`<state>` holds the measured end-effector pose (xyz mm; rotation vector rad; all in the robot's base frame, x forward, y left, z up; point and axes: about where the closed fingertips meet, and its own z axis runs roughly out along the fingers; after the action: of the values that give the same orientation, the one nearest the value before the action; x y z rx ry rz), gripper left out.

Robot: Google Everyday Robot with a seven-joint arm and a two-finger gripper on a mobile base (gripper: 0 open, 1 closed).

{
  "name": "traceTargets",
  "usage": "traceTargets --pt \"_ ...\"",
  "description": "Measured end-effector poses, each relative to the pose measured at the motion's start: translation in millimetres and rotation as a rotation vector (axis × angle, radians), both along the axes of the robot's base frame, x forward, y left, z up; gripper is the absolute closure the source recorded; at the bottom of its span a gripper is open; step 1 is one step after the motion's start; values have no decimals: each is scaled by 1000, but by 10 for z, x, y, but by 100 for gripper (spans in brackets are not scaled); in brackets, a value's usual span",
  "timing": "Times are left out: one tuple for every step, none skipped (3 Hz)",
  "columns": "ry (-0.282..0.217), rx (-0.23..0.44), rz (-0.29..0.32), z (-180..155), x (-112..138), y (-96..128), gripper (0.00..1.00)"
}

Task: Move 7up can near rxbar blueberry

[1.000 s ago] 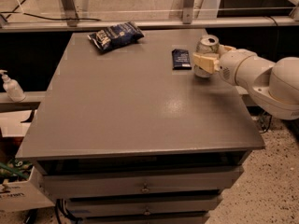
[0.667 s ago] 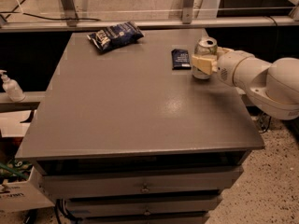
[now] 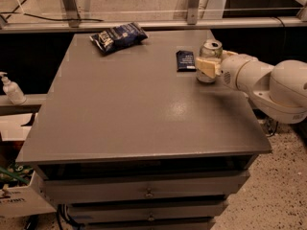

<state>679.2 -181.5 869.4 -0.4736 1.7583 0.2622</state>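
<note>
The 7up can (image 3: pixel 211 48) stands upright on the grey table (image 3: pixel 134 109) at its far right, silver top showing. My gripper (image 3: pixel 207 67) reaches in from the right and is opening around the can's lower body; a pale finger (image 3: pixel 205 65) crosses its front. The rxbar blueberry (image 3: pixel 184 60), a small flat dark navy wrapper, lies on the table just left of the can, a small gap from it. The white arm (image 3: pixel 268 83) hangs over the table's right edge.
A crinkled dark-blue chip bag (image 3: pixel 117 36) lies at the table's far left-centre. A metal rail (image 3: pixel 144 24) runs behind the table. A soap bottle (image 3: pixel 10 89) stands on a shelf to the left. Drawers (image 3: pixel 148 190) sit under the tabletop.
The can and gripper have shifted very slightly left toward the rxbar. Nothing else has moved.
</note>
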Motion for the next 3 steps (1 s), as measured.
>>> traceTargets --pt "9 1 0 -29 -10 17 13" --pt "12 0 2 -15 -29 31 0" --pt "18 3 20 -10 -74 32 0"
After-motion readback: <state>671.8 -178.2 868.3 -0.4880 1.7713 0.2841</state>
